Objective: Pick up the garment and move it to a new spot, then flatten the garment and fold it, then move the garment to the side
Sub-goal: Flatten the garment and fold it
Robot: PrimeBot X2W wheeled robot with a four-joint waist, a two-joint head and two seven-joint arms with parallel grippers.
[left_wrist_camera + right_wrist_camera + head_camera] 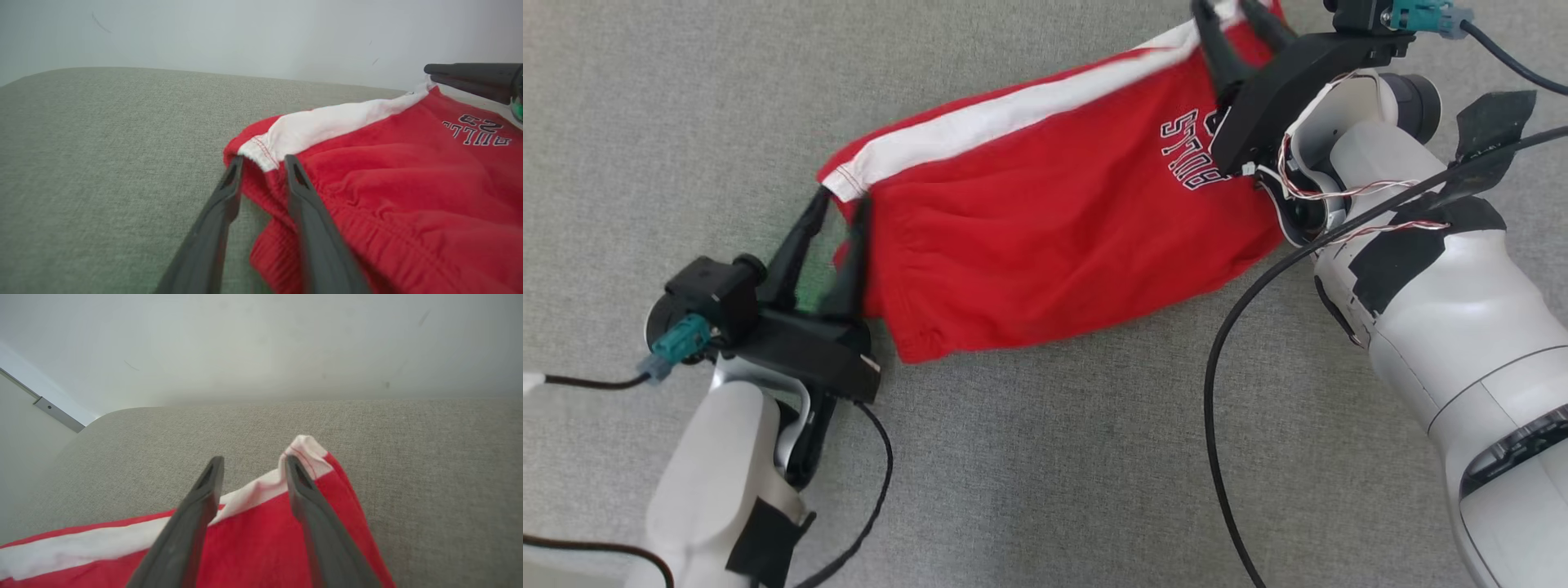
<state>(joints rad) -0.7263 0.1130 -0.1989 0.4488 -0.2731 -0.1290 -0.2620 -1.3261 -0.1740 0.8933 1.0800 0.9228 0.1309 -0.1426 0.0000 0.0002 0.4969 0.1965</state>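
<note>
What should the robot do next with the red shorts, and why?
Probably pull both grippers back off the shorts: the left gripper and right gripper stand open at their two white corners, and the shorts lie spread on the surface.

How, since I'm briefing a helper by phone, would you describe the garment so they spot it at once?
On the grey fabric surface, look between the left end effector and right end effector. The garment lies stretched from one to the other. Against that surface and the black-and-white arms it is bright red, with a white stripe along one edge and dark lettering near one end.
</note>
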